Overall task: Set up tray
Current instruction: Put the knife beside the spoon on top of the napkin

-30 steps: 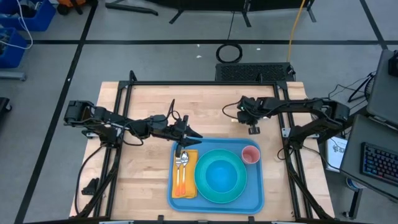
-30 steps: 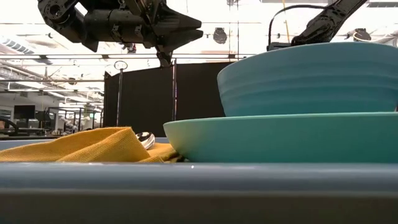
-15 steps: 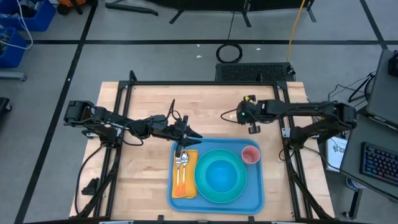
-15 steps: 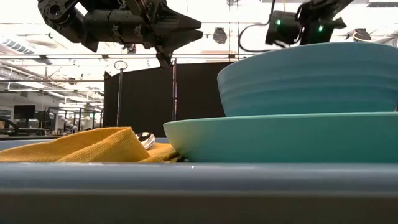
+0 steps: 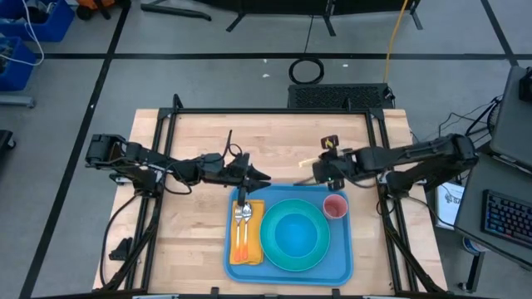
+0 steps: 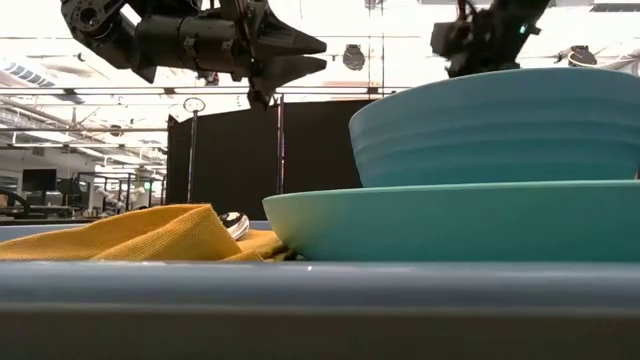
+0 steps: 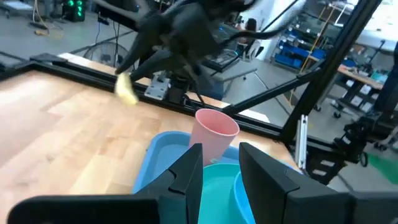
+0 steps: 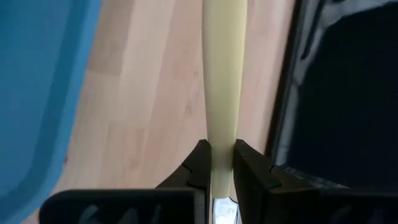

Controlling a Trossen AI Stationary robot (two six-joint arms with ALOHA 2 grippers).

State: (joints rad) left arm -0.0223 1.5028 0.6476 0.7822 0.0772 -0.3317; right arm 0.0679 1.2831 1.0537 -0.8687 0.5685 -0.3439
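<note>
The tray lies flat on the front half of the wooden table, slightly toward the right arm's side. On it: a round teal plate carrying a blue bowl, a yellow napkin along the tray's left side with a fork and spoon on top, and a pink cup upright in the tray's far right corner. Left gripper hovers just past the tray's far left corner, above the napkin end; in the left wrist view its fingers stand slightly apart with nothing between them, so it is released and empty. In the low view it sits high, clear of the napkin and bowl. Right gripper is just beyond the tray's far edge, near the cup. It is clenched on a pale yellow slender object; the right wrist view shows the fingers pinching it from both sides, with the tray's blue rim off to one side and bare wood underneath. The object is probably a plastic utensil handle, but too little of it is visible to confirm. The left wrist view shows the object's tip sticking out of the right gripper, above the wood beside the cup.
</note>
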